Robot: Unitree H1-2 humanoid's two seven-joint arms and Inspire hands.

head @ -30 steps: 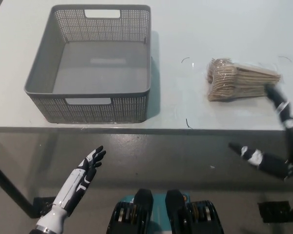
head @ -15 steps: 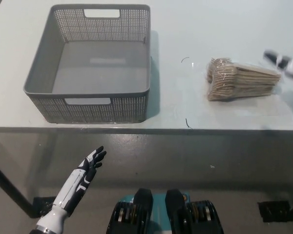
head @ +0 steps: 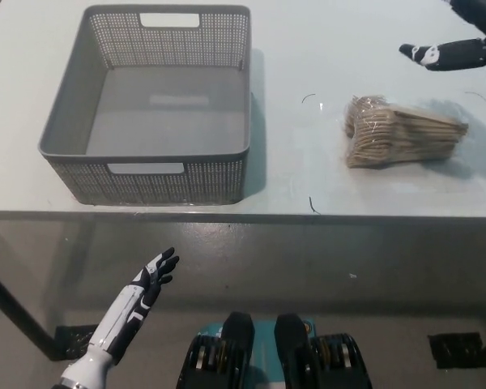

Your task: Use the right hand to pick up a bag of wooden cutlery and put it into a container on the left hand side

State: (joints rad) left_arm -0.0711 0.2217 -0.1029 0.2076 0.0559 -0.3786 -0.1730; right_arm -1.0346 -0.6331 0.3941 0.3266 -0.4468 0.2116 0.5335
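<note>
Cutlery bag [head: 401,132] lies on table [head: 308,49], R hand [head: 452,52] spread empty just beyond it; L hand [head: 152,275] spread, low.

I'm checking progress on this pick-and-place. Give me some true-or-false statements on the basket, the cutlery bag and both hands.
1. The grey basket is empty. True.
2. The bag of wooden cutlery lies in the basket. False: it lies on the table, right of the basket.
3. The right hand holds the bag. False: it is apart from it, holding nothing.
4. The left hand is open, off the table. True.
</note>
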